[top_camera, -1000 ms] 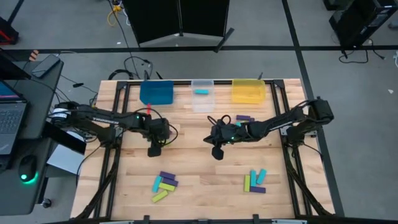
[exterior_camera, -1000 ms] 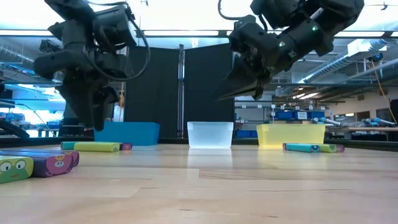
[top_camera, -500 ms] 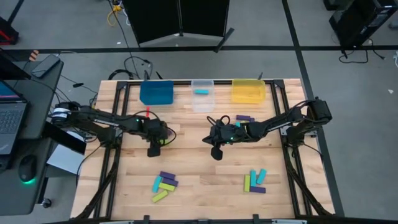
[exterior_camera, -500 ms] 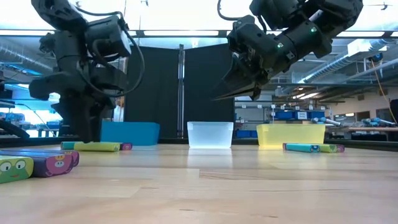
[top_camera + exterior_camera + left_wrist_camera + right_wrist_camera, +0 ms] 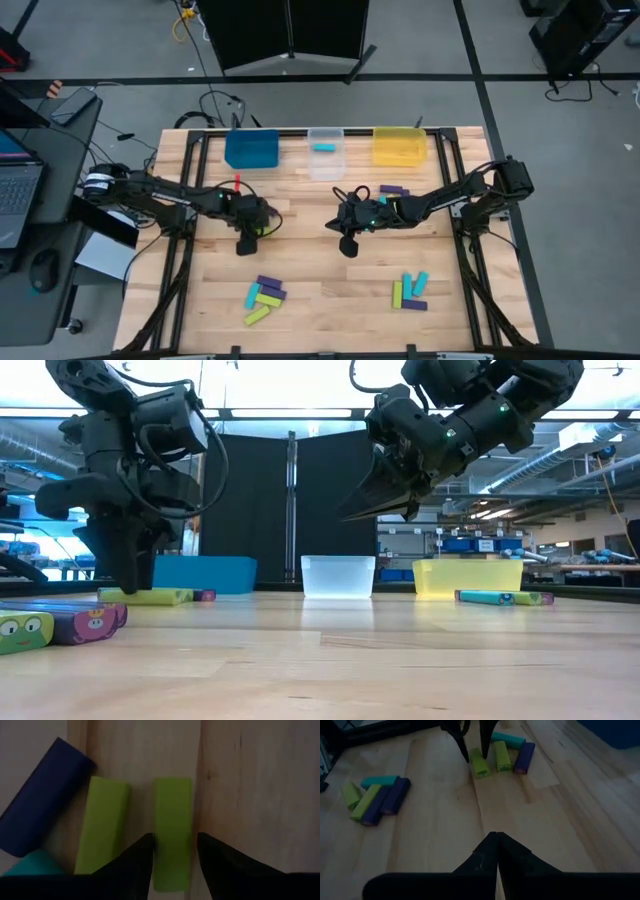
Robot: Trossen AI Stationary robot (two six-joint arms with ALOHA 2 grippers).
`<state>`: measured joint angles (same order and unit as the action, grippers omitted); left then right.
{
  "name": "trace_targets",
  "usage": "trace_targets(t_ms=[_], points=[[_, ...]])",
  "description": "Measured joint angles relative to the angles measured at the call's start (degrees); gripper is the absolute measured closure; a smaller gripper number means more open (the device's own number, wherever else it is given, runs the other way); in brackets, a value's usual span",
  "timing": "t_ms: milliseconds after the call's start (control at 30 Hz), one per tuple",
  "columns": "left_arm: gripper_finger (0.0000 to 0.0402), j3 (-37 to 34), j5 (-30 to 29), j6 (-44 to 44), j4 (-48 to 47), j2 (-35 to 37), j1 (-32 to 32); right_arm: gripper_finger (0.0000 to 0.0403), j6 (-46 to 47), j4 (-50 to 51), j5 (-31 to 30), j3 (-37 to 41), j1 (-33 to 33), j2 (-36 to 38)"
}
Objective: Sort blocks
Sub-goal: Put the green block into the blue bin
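My left end effector (image 5: 173, 851): fingers spread astride a lime green block (image 5: 171, 830) on the bench (image 5: 320, 280). My right end effector (image 5: 347, 243): pressed together, holding nothing.

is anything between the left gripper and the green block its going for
Nothing visible. The left gripper has its open fingers on either side of the lime green block. A second green block lies close alongside, next to one finger.
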<state>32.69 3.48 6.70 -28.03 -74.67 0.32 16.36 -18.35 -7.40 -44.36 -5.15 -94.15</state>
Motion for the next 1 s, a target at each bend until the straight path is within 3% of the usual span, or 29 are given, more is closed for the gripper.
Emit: trace_targets(t_ms=[367,833,1000], points=[[0.0266,0.0,0.0,4.64,0.0,0.0,-3.77,0.0379,0.0,0.0,0.0,0.0,0.02,0.02],[0.02,0.02,-4.21,13.52,-0.08,0.0,-5.71,0.038,-0.84,0.02,0.0,0.0,0.02,0.02],[0.0193,0.07,-4.35,14.6,-0.19,-1.15,-5.82,0.038,-1.14,0.04,0.0,0.0,0.02,0.02]])
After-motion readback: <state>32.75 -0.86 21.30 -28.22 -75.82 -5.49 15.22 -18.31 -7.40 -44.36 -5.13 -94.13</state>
